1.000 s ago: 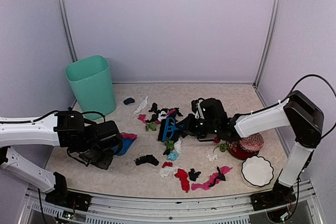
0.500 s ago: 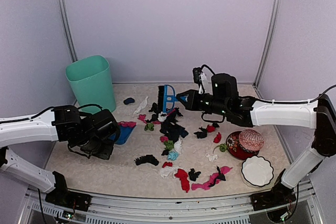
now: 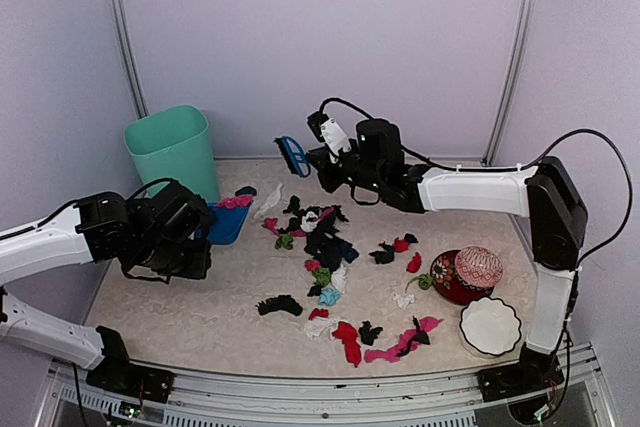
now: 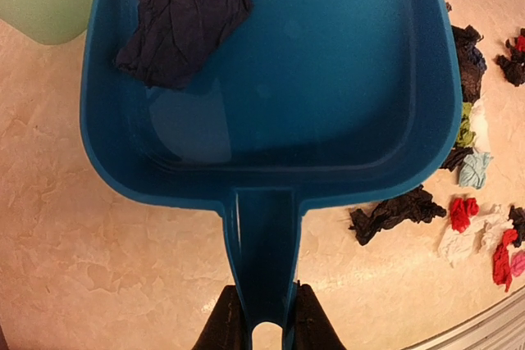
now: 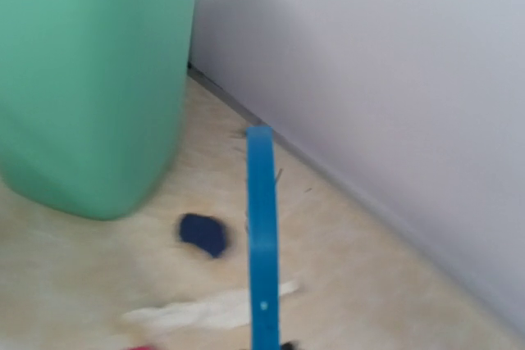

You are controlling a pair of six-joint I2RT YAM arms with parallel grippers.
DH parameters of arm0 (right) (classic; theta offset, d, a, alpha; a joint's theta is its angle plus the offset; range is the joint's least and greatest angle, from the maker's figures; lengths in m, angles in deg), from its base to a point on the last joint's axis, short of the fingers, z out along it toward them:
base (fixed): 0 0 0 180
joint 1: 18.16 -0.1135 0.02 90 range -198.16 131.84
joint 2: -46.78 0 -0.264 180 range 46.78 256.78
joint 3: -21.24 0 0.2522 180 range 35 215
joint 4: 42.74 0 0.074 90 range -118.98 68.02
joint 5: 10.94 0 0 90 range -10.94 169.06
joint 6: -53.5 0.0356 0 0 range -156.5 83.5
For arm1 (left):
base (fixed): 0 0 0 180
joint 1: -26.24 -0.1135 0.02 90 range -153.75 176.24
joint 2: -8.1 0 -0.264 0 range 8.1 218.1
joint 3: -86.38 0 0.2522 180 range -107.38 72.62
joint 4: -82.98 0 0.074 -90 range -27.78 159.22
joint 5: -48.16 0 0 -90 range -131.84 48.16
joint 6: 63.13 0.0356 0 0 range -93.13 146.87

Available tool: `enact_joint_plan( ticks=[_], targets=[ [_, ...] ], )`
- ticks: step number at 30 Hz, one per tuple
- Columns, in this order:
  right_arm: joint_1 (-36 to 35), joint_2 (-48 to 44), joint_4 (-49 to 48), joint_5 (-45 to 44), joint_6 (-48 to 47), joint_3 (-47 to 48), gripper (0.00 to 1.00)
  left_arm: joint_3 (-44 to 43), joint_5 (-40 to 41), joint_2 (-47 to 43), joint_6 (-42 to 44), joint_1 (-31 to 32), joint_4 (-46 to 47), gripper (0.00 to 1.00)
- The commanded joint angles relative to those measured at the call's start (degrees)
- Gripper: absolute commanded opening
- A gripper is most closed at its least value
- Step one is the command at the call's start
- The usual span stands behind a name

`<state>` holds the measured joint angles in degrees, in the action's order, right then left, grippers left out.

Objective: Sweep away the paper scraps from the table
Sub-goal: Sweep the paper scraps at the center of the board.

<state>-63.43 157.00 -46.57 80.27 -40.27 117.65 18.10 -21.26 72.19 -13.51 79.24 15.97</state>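
Paper scraps (image 3: 345, 342) are spread over the table (image 3: 200, 322) from front edge to centre. They are light, crumpled, torn bits, easily flicked off by a hard stroke. Left hand (image 4: 261, 329) is pinched narrow on the handle of the dustpan (image 4: 328, 79), which is smooth glossy blue plastic. One navy scrap (image 4: 184, 18) is lying in it and could be slid out if the pan is tipped. Right hand (image 3: 320, 159) is clamped tight on the brush (image 3: 293, 154), held off the table at the back. The thin flat handle could be twisted in the grip. Bin (image 3: 175, 162) is smooth green plastic, far left.
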Motion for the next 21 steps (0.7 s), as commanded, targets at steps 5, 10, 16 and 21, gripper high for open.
enact_joint_plan(
  ticks=[5, 10, 16, 21],
  targets=[
    [1.42, 15.96, -1.95, 2.19, -28.08, 16.72, 0.00, -1.24, 2.03, -3.05, 0.48, -2.38, 4.82, 0.00],
    [1.42, 25.03, -2.05, 7.20, -41.95, 24.52, 0.00, -1.67, 2.04, -4.55, -0.48, -2.89, 5.74, 0.00],
    [1.57, 34.96, 0.82, 10.08, -54.35, 37.65, 0.00, -3.35, 1.61, -3.45, -1.03, -3.00, 4.03, 0.00],
    [1.77, 45.62, 6.22, 12.22, -62.58, 51.30, 0.00, -3.74, 0.69, -2.74, -2.08, -2.98, 2.43, 0.00]
  ],
)
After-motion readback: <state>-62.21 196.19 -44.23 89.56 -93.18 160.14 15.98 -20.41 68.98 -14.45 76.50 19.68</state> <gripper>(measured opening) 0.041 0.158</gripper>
